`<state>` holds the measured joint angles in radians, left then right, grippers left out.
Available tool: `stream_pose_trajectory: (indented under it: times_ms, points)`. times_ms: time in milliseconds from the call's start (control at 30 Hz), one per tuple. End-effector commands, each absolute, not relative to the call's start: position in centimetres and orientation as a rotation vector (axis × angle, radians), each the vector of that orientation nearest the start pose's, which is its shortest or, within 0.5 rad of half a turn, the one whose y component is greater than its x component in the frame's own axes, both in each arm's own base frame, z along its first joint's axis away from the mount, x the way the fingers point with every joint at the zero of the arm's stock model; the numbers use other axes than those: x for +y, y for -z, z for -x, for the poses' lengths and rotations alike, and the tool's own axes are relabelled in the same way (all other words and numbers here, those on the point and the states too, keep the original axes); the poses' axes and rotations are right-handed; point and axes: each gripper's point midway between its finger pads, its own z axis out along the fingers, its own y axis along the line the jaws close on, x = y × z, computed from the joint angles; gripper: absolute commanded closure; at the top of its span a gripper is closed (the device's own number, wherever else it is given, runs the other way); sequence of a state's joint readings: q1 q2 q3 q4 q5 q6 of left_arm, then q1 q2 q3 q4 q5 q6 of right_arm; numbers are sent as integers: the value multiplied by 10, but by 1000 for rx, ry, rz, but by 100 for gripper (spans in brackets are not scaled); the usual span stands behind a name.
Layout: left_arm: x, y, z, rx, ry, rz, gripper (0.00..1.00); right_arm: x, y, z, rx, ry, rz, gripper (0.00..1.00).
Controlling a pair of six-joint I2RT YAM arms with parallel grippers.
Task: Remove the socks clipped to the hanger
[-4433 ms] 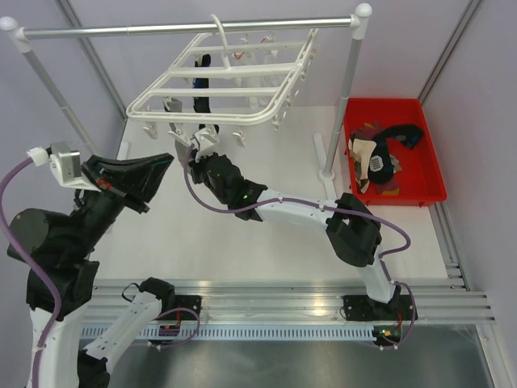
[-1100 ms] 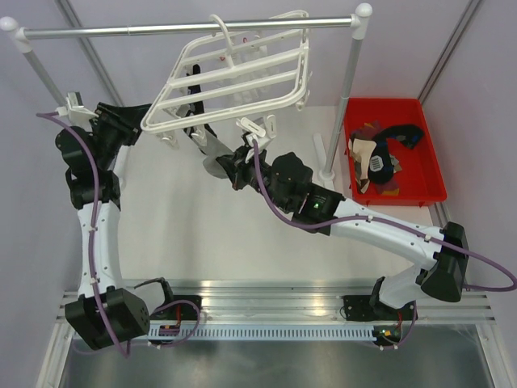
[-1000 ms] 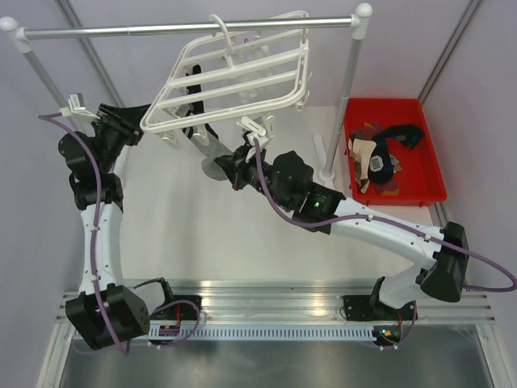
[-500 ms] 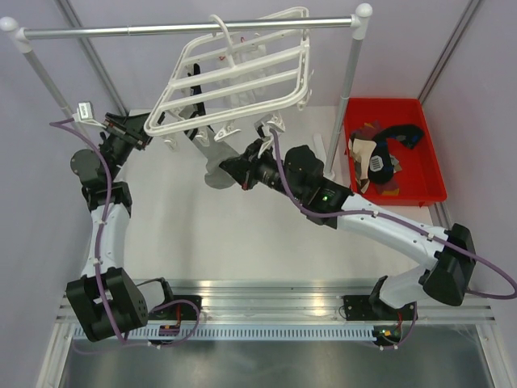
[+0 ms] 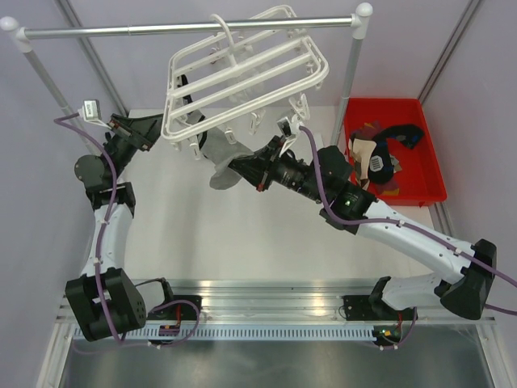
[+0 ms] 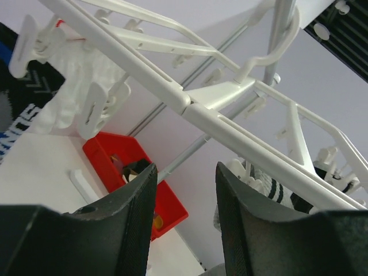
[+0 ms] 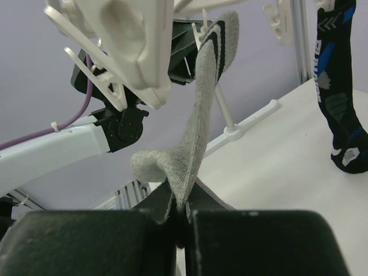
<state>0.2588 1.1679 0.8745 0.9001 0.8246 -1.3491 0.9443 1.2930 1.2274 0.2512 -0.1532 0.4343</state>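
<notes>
Right fingers (image 7: 164, 215): pressed together on the grey sock (image 7: 201, 115), pinching a fold near its lower end.
Grey sock: rises from the fingertips up and away to a dark-striped cuff just under the hanger (image 7: 135, 34); whether a clip grips the cuff cannot be told.
Left fingers (image 6: 129, 218): partway apart, with nothing between them.
Hanger by the left fingers: one long white bar slants across just beyond and above the tips, apart from them.
Hanger overall: a tilted white frame, its hook over the silver rail (image 5: 186, 30), lying above and between the two sets of fingers.
Black-and-blue sock (image 7: 339, 98): hangs upright to the right of the right fingers, well apart from them.
Same sock (image 6: 63, 86): clipped above and left of the left fingers.
Grey sock's cuff: grey with black stripes, under the bar to the right of the left fingers.
Red bin (image 5: 432, 196): far right of the right fingers, past the rail post (image 5: 349, 89), with socks inside.
Open room: bare bench (image 5: 202, 242) lies below the right fingers and back towards the arm bases.
Edges: hanger bars and dangling clips crowd the space above both sets of fingers.
</notes>
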Motion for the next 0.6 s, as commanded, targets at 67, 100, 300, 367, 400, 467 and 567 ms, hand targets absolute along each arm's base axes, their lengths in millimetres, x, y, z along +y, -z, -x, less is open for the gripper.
stream_pose_trajectory:
  times_ms: [67,100,300,367,400,467,567]
  points:
    - [-86,-444,-310,1180,1387,-34,50,380,-429,-218,1375,-1333,512,99]
    - [-87,-440,-309,1180,1411,-27,50,379,-430,-219,1366,-1346,506,99]
    - [-91,-434,-302,1152,1438,-68,50,360,-432,-224,1343,-1430,458,99]
    - [-92,-433,-298,1151,1429,-73,50,351,-433,-226,1338,-1439,446,99]
    - [-93,-431,-297,1160,1419,-72,50,349,-433,-227,1335,-1440,440,99]
    - [-93,-429,-297,1174,1398,-69,50,341,-432,-231,1336,-1430,425,99]
    - [-93,-428,-293,1193,1347,-65,50,329,-433,-234,1319,-1440,407,99]
